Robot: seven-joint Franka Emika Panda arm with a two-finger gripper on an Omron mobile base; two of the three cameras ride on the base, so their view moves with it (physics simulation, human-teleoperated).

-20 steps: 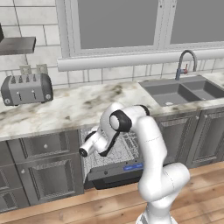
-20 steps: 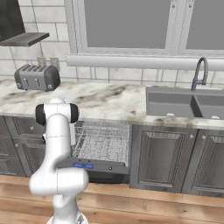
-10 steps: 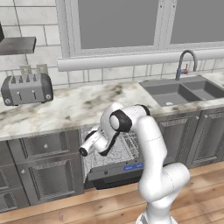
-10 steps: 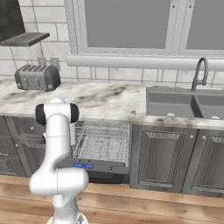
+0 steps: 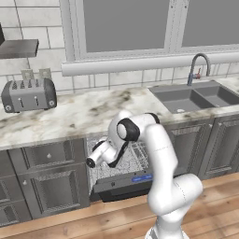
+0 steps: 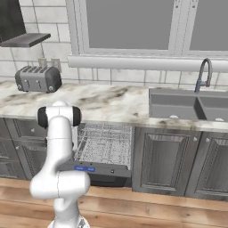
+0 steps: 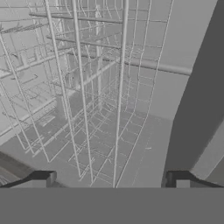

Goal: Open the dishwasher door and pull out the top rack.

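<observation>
Dishwasher door (image 5: 123,184) already hangs folded down under the desk (image 5: 84,116), and the top rack (image 7: 83,100) lies straight ahead of my hand (image 7: 109,179) — jaws spread wide, empty — its wires running across, close to me.

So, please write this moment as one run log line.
dishwasher door: open | top rack: inside, not pulled out | gripper: open, empty, facing rack wires
</observation>
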